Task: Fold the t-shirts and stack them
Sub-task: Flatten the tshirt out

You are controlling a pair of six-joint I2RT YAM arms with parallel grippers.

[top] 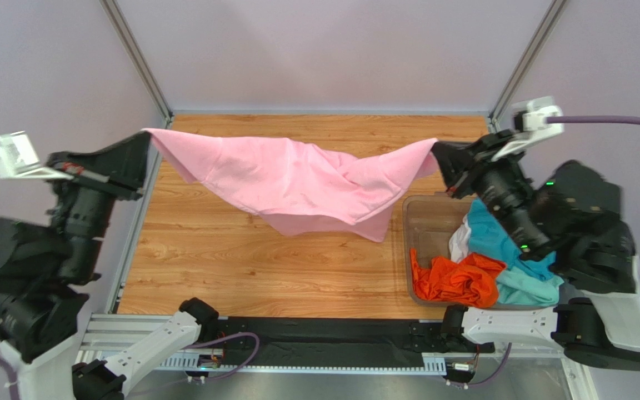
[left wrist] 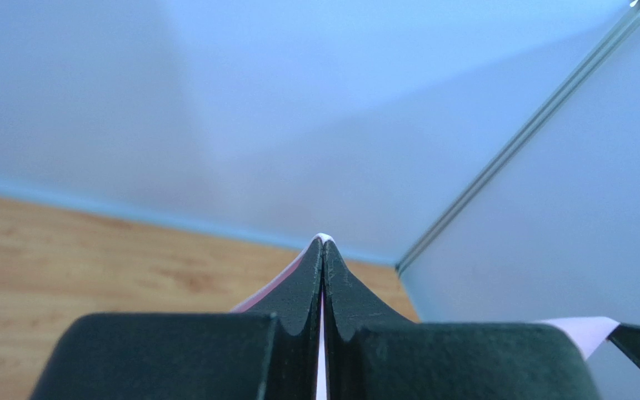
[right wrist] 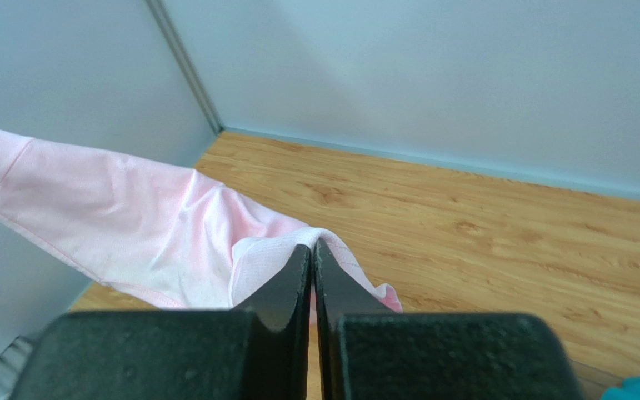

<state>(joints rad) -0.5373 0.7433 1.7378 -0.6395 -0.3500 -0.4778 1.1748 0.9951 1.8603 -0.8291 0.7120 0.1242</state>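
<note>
Gripper left (top: 149,138), gripper right (top: 437,151), clamping pink t-shirt (top: 298,179)

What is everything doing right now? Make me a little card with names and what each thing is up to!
held thing: light pink cloth t-shirt, hanging stretched between both grippers over the wooden table
left gripper: shut on one end of the shirt
right gripper: shut on the other end
clear plastic bin: at the table's right side
in the bin: crumpled bright orange t-shirt, teal t-shirt, some white cloth

A pink t-shirt (top: 298,179) hangs between left fingers (top: 131,152) and right fingers (top: 453,158).
</note>
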